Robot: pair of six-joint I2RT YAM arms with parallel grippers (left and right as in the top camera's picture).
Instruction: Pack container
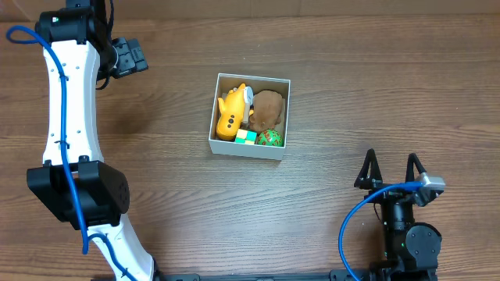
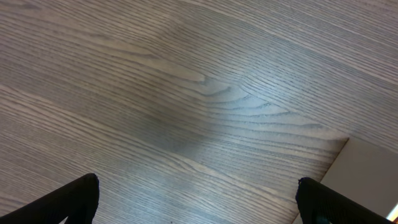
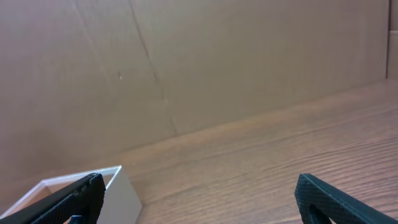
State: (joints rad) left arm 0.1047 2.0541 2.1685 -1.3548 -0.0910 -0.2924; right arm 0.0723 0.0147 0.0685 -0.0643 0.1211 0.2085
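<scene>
Because its thin white walls look like light card that would buckle under a hard pinch, the container (image 1: 242, 149), sitting in the middle of the table (image 1: 367, 70) with a yellow toy (image 1: 230, 115), a brown plush (image 1: 269, 103) and a green ball (image 1: 272, 138) inside, is probably best taken by one wall near a corner, where it is stiffest. The left gripper (image 1: 131, 58) and the right gripper (image 1: 391, 170) both stand with jaws spread wide, holding nothing, each well apart from the box.

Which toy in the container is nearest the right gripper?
The green ball, in the container corner nearest the right gripper; yellow toy, brown plush and cube lie farther.
</scene>
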